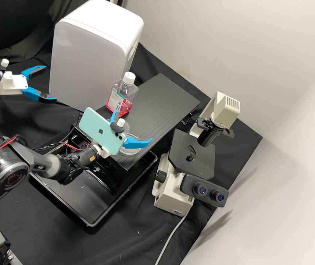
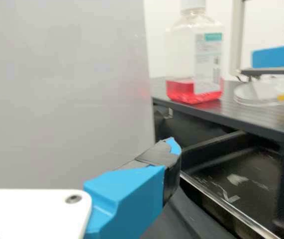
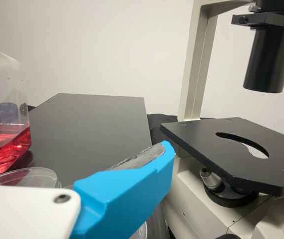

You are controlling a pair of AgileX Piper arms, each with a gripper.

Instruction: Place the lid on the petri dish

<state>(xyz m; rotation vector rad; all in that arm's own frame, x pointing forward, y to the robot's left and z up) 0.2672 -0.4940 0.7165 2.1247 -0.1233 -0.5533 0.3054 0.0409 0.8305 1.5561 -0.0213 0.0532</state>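
The bottle (image 1: 122, 96) stood on the platform (image 1: 164, 103), with the petri dish (image 1: 134, 148) nearer. The microscope (image 1: 197, 158) sat right and the box (image 1: 91, 51) far left.

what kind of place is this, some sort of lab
Most likely a biology or cell-culture lab bench. There is a white inverted microscope, a clear bottle part-filled with pink-red liquid, and a clear petri dish on a black platform.

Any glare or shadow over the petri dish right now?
High view: even light; the microscope throws soft shadows on the white surface, off the petri dish. Left wrist view: red tint from the bottle on the white box. Right wrist view: mild sheen on the platform.
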